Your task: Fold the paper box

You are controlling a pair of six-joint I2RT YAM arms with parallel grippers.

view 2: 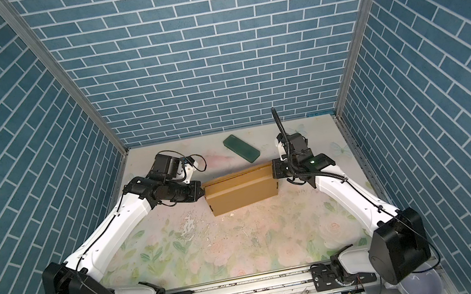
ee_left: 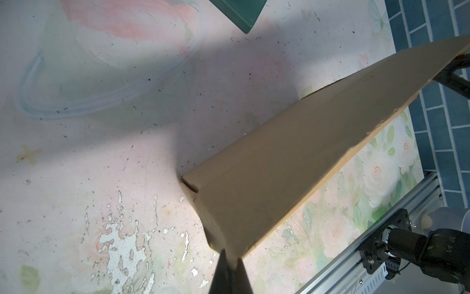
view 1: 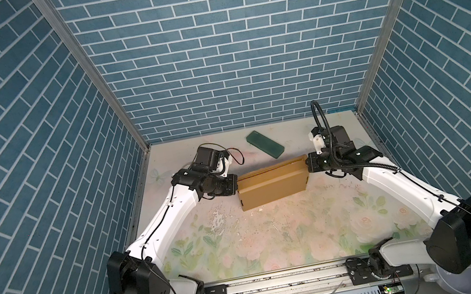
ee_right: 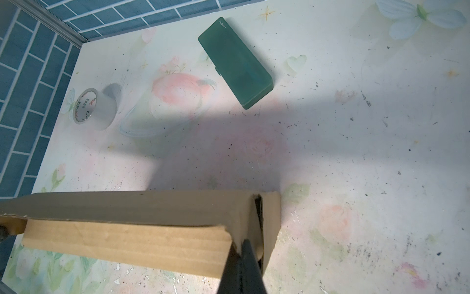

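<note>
Left gripper (view 1: 237, 185), seen in a top view, is pinched narrow on one end of the paper box (view 1: 272, 187), and the right gripper (view 1: 306, 165) meets the opposite end, so the brown mailer spans between them. The box sits just on the arm-base side of the dark green case (view 1: 265, 144), near it but not touching. Both top views show the box already in its shallow rectangular shape, lying askew to the case (view 2: 241, 148). In the left wrist view the dark fingers (ee_left: 221, 275) grip a corner of the card, with brown card showing between them, and a short slit gapes at that end of the box (ee_left: 292, 157). In the right wrist view the fingers (ee_right: 229, 272) are drawn tight together against the other end; whether card lies between them I cannot tell. There the end flap stands out with a dark gap behind it, and a clear tape roll (ee_right: 92, 107) stands well apart from the case, toward the wall corner. The fold looks nearly finished, and the step in hand seems to be seating the ends. The next move probably calls for pressing those loose flaps flush, both arms working evenly so the box neither twists nor slides toward the case
</note>
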